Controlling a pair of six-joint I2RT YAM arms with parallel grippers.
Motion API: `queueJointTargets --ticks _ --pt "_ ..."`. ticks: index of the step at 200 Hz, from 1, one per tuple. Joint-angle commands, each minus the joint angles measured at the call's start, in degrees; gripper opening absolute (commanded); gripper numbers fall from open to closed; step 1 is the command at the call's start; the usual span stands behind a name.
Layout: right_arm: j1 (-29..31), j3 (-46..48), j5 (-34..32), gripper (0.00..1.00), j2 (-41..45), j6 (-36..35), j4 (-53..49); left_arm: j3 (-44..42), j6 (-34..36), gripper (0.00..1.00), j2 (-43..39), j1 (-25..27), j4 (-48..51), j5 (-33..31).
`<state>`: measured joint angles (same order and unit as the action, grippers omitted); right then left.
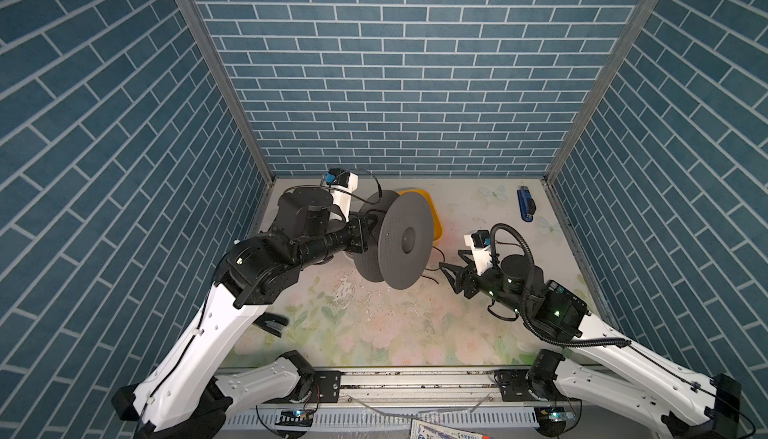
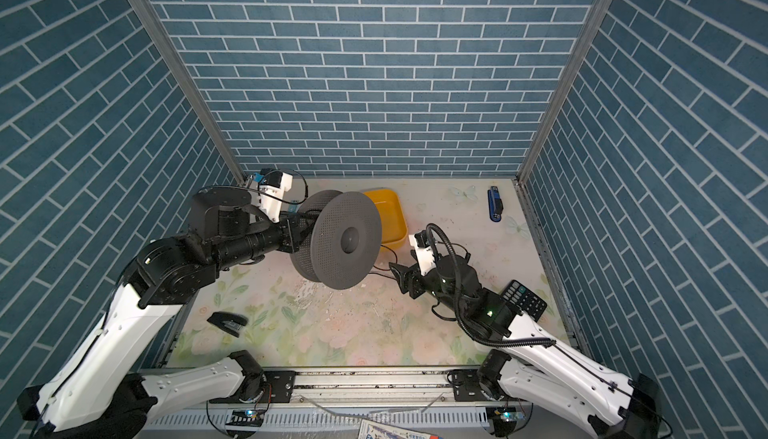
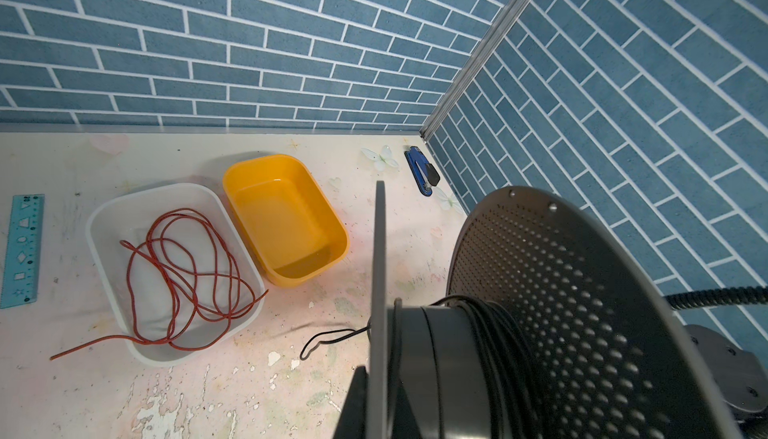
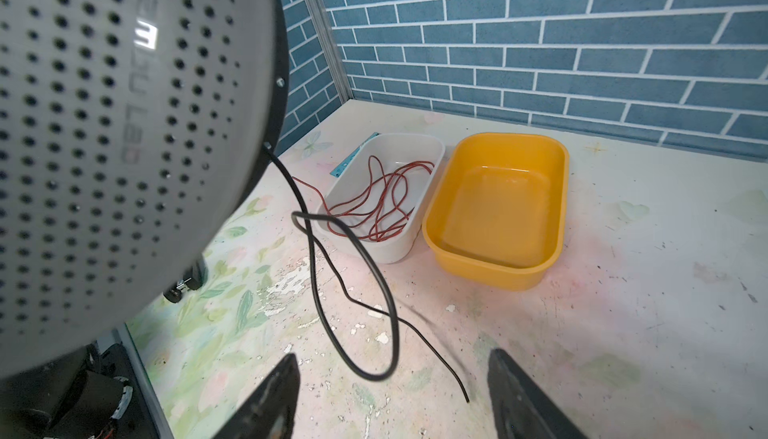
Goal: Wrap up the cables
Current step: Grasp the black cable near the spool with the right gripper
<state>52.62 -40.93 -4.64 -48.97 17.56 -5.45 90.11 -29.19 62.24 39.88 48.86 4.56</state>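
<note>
A grey perforated spool (image 1: 401, 241) (image 2: 347, 241) hangs above the table's middle. My left gripper (image 3: 376, 383) (image 1: 368, 227) is shut on the edge of its thin flange. The cables (image 3: 492, 333) are one thin black wire, partly wound on the hub. Its loose tail (image 4: 353, 287) hangs from the rim down to the table, also seen in a top view as the tail (image 1: 430, 277). My right gripper (image 4: 392, 358) (image 2: 399, 270) stands open just right of the spool. The tail's lowest loop dangles between its fingers without touching them.
A yellow tub (image 4: 490, 266) and a white tub (image 4: 399, 246) with a reddish wire (image 4: 374, 204) sit behind the spool. A blue stapler (image 1: 525, 204) lies back right, a black stapler (image 2: 226, 320) front left, a calculator (image 2: 525, 297) right and a ruler (image 3: 20, 250) far left.
</note>
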Motion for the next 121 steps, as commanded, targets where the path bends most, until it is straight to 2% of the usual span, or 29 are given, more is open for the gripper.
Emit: queueJointTargets --ticks 1,70,121 --pt "0.3 -6.0 -2.3 0.72 -4.3 -3.1 -3.5 0.3 -1.1 0.0 -0.3 -0.5 -5.3 0.8" --pt "0.1 -14.5 -11.8 0.72 -18.1 -4.3 -5.6 -0.1 -1.4 0.0 0.1 -0.4 -5.3 2.4" --pt "-5.4 -16.3 -16.9 0.72 -21.0 4.4 -8.6 1.1 -0.5 0.0 -1.5 -0.9 -2.7 0.6"
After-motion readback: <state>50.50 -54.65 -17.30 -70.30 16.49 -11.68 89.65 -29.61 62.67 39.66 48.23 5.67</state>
